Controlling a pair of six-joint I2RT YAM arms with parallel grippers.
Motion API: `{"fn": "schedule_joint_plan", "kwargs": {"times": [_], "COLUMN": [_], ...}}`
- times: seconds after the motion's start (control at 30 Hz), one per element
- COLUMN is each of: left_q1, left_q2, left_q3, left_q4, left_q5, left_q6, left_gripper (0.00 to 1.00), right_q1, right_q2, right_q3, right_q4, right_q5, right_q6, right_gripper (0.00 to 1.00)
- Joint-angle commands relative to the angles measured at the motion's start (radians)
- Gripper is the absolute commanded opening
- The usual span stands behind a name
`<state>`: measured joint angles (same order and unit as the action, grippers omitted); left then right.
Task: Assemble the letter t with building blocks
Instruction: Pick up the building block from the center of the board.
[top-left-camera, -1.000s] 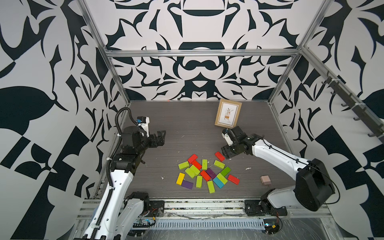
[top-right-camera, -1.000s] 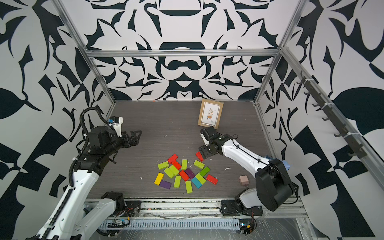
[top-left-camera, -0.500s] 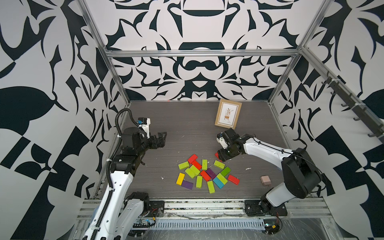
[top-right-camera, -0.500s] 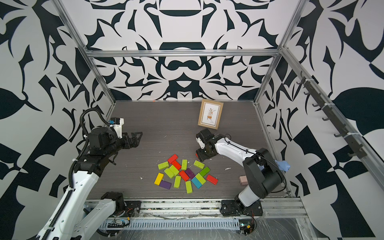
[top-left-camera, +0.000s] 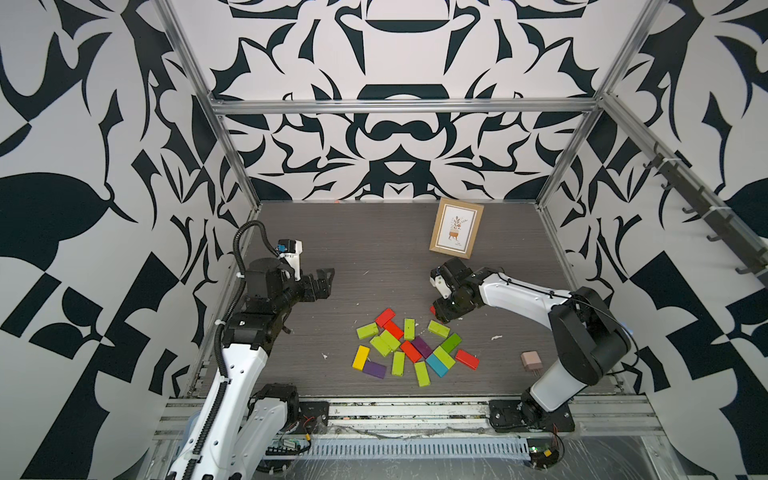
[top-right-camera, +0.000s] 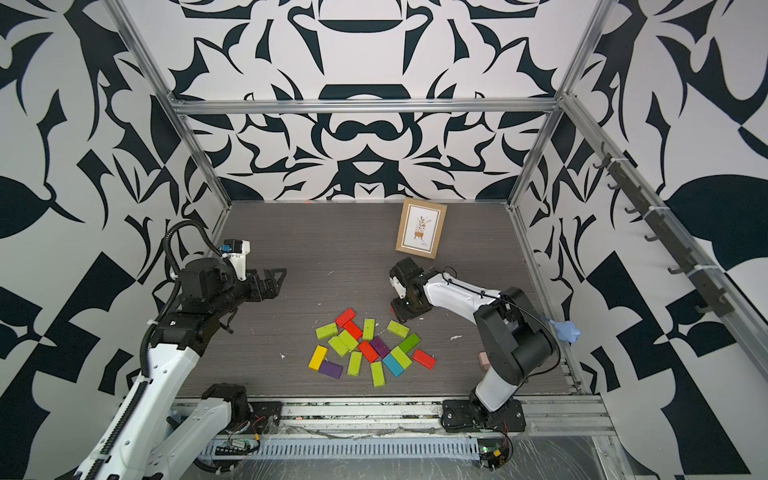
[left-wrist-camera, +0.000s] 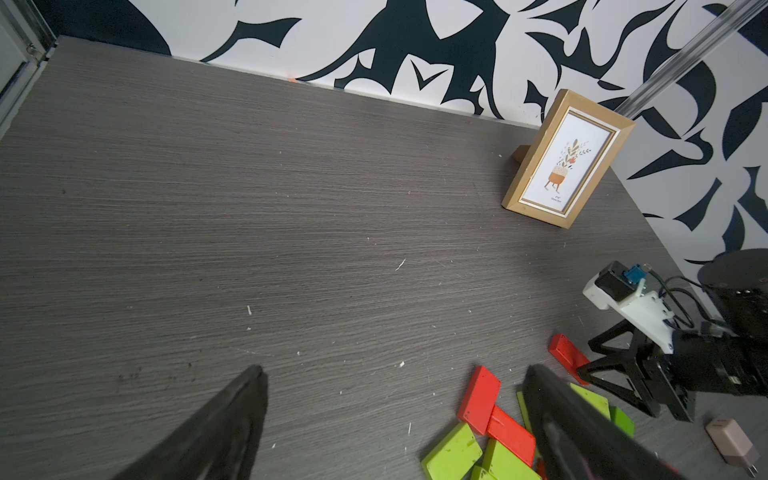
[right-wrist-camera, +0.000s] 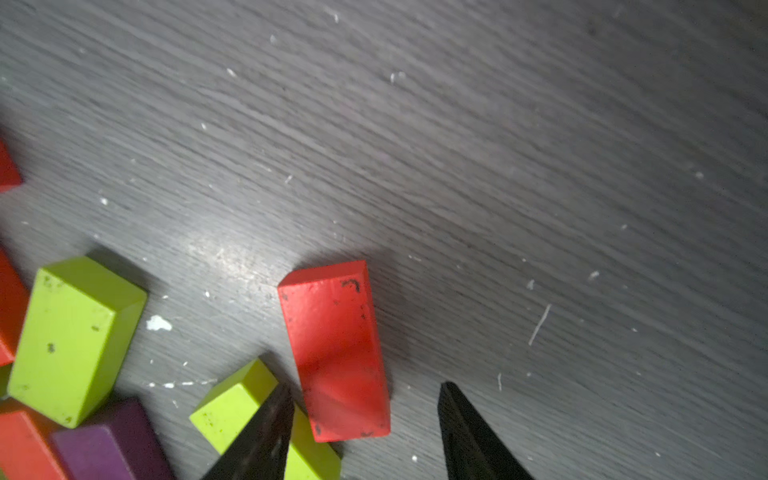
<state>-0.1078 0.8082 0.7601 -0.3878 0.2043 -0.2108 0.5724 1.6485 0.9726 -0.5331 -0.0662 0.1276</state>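
Building blocks (top-left-camera: 409, 351) lie in a loose, unsorted heap on the table (top-left-camera: 374, 249), at lower centre of both top views. No stem or crossbar of the letter is laid out yet.

Over the last second the right gripper (top-left-camera: 445, 311) has swung in to the heap's upper right edge and come down over one separate red block (right-wrist-camera: 336, 353). Its jaws have narrowed and now straddle that block. In the right wrist view one finger (right-wrist-camera: 266, 436) is just beside the block's long side and the other stands apart, so no grasp is made yet.

The left gripper (top-left-camera: 322, 282) hangs at centre left, jaws fully released, unchanged.

Judgement: the first pick is in progress and closure must finish before lifting.
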Motion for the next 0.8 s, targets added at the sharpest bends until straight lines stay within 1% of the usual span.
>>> {"fn": "schedule_joint_plan", "kwargs": {"times": [0.0,0.33,0.6,0.67,0.7,0.77], "left_q1": [-0.001,-0.001,-0.002,-0.001,-0.002,-0.002], "left_q2": [-0.012,0.003,0.010,-0.001,-0.008,-0.020], "left_q3": [-0.012,-0.016,-0.011,-0.014,-0.018,-0.024], "left_q4": [-0.009,-0.011,-0.020,-0.019,-0.019,-0.017], "left_q5": [-0.004,-0.018,-0.037,-0.060,-0.070,-0.084], "left_q6": [-0.006,-0.001,-0.006,-0.010,-0.013,-0.015], "left_gripper": [1.00,1.00,1.00,1.00,1.00,1.00], "right_q1": [0.009,0.035,0.037,0.037,0.037,0.037], "right_q2": [0.013,0.070,0.099,0.102,0.101,0.097], "right_q3": [0.047,0.080,0.094,0.096,0.097,0.099], "right_q4": [-0.006,-0.014,-0.028,-0.033,-0.033,-0.034], "right_q5": [0.017,0.039,0.068,0.084,0.089,0.096], "right_q6": [-0.002,0.019,0.052,0.060,0.065,0.081], "right_gripper": [0.57,0.54,0.44,0.40,0.36,0.33]}}
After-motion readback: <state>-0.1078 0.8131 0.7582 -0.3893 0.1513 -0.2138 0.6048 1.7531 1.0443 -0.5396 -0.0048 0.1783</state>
